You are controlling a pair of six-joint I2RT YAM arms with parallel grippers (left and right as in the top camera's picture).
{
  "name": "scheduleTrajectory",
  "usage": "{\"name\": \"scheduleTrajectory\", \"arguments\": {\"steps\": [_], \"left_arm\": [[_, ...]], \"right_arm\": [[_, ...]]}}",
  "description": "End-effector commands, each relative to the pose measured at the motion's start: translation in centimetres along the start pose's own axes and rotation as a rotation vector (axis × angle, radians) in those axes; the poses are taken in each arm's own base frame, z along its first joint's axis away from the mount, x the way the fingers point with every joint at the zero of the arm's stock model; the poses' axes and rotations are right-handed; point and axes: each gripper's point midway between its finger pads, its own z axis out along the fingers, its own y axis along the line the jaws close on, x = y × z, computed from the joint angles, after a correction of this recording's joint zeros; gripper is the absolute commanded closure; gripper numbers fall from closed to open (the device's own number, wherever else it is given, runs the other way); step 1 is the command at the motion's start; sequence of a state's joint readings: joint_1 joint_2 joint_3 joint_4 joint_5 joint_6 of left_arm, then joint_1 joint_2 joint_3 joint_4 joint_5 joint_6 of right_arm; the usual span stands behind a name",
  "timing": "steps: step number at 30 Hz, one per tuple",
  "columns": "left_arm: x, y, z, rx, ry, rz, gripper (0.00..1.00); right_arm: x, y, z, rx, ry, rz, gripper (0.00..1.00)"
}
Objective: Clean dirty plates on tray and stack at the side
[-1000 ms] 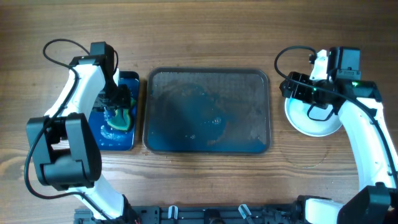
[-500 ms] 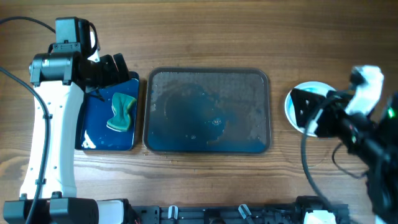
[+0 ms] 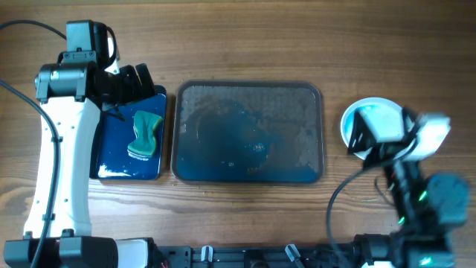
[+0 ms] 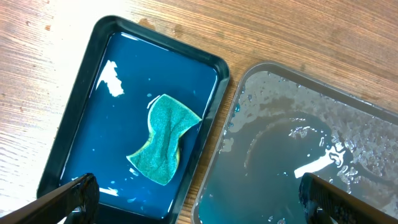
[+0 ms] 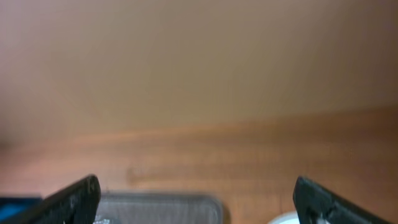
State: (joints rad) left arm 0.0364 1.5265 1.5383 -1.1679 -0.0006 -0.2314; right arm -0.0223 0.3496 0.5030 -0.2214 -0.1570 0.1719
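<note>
Locate the plates (image 3: 374,117) at the right of the overhead frame; they show as one white disc, probably stacked, beside the tray (image 3: 249,87) and apart from it. The tray holds only bluish water. The right gripper (image 5: 202,204) is nearer, high over the disc, fingers spread wide, empty. The left gripper (image 3: 132,79), upper left, is likewise wide and empty, above the sponge (image 3: 144,132).

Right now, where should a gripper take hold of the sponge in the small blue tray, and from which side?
Grip the sponge at its pinched middle, coming straight down from above: it lies flat in the small tray, and the narrow waist should fit between the jaws.
</note>
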Motion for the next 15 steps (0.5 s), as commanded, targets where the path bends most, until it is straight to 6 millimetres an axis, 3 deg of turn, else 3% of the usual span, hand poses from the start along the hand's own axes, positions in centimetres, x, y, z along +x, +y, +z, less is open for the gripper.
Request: {"name": "scheduleTrajectory", "arguments": {"steps": [1,5,15], "left_arm": [[0.0,-0.3,0.1,0.011,0.004,-0.015,0.00],[0.0,-0.3,0.1,0.011,0.004,-0.015,0.00],[0.0,-0.3,0.1,0.011,0.004,-0.015,0.00]], "right_arm": [[6.0,-0.5,-0.5,-0.032,-0.033,-0.022,0.00],[10.4,-1.2,0.2,-0.043,-0.060,-0.026,0.00],[10.5,-1.2,0.4,-0.047,-0.076,-0.029,0.00]]}}
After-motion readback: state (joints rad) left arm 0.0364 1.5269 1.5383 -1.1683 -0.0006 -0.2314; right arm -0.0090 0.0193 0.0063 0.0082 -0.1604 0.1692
